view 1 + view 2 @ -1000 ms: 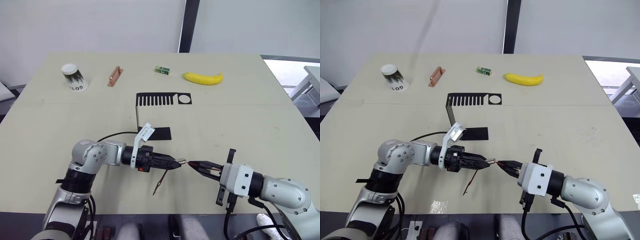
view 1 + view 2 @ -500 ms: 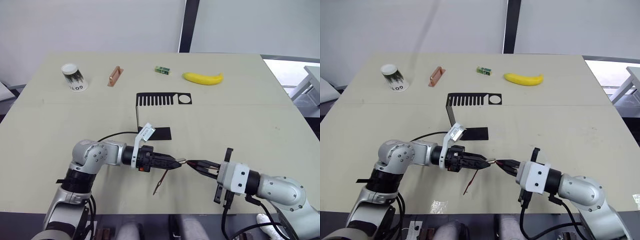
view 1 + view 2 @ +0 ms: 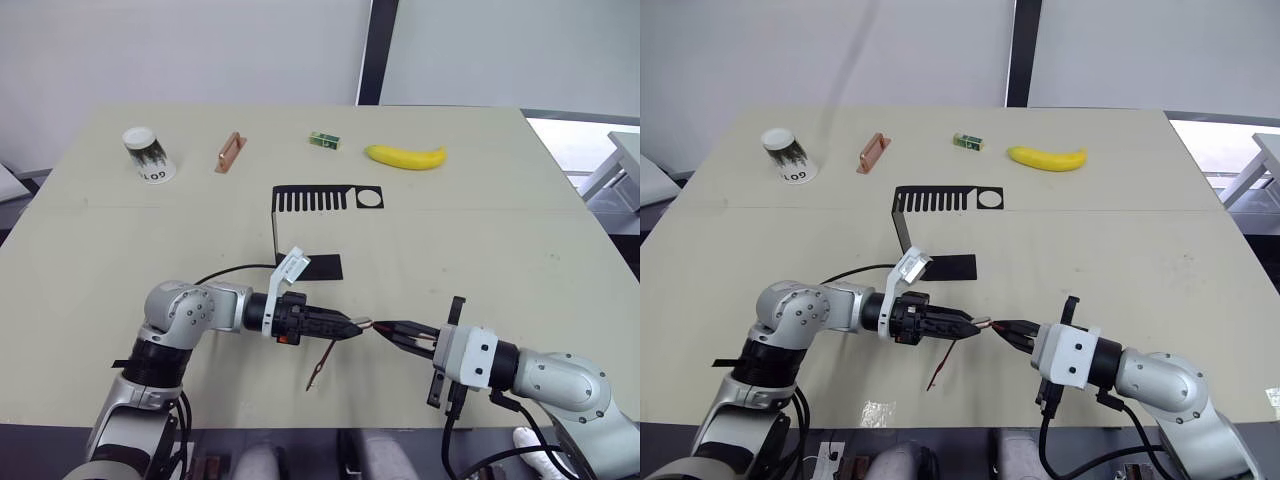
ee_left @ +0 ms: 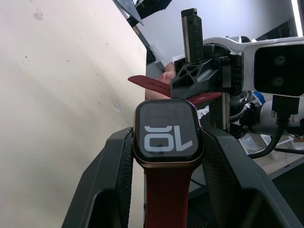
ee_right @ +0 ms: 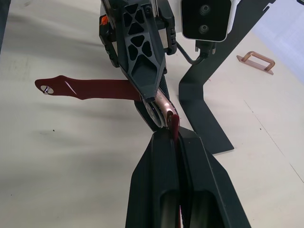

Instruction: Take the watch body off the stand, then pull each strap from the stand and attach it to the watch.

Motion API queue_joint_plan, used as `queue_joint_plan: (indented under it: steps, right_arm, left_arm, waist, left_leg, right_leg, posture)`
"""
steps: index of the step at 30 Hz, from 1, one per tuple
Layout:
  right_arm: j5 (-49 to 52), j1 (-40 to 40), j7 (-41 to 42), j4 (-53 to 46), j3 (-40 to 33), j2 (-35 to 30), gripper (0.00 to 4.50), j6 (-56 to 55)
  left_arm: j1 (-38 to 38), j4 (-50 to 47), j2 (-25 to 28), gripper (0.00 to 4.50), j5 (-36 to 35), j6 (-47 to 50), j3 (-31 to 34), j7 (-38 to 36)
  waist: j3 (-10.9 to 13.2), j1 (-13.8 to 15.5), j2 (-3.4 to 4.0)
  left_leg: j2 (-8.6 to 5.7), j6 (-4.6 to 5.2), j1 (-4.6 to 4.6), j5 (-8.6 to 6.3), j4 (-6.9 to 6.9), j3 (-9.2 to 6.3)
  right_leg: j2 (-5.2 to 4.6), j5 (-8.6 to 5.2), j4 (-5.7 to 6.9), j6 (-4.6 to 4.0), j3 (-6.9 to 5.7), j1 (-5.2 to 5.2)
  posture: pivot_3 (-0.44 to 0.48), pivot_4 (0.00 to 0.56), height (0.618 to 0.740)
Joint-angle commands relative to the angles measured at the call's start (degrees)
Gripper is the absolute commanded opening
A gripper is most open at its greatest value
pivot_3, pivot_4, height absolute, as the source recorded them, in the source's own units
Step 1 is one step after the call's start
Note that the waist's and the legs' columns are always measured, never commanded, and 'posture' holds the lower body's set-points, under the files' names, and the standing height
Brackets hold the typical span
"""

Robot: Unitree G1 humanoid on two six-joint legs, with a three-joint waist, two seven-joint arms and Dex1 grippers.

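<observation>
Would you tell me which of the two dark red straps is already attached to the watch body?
The strap with the pin, hanging from the watch body in the left gripper. The other strap is pinched in the right gripper, just reaching the case.

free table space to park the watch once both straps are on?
Bare table right of the stand, below the banana; also left of the stand, below the cup. Crowded at front centre, where both claws meet.
</observation>
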Motion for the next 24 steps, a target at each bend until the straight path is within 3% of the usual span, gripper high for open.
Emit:
queue_joint_plan:
  steps: [1,24]
  right_arm:
    - [0.17,-0.98,-0.29,-1.55,0.77,0.34,0.0,-0.77]
    - [-4.9,0.0,-0.4,0.42,3.49,0.56,0.0,-3.46]
  left_arm:
    - [0.08,-2.77,-0.62,1.59,-0.54,-0.57,-0.6,-0.15]
    - [-0.82,-4.14,-1.46,1.59,0.74,-0.08,-2.1,1.19]
  waist:
    - [0.0,0.0,0.0]
    - [0.03,0.0,-0.02]
  left_leg:
    - [0.0,0.0,0.0,0.0,0.0,0.0]
    - [0.0,0.0,-0.01,0.0,-0.04,0.0]
  right_leg:
    - [0.0,0.0,0.0,0.0,0.0,0.0]
    - [0.0,0.0,-0.05,0.0,0.0,0.0]
  posture:
    - [0.0,0.15,0.738]
    - [0.0,0.15,0.738]
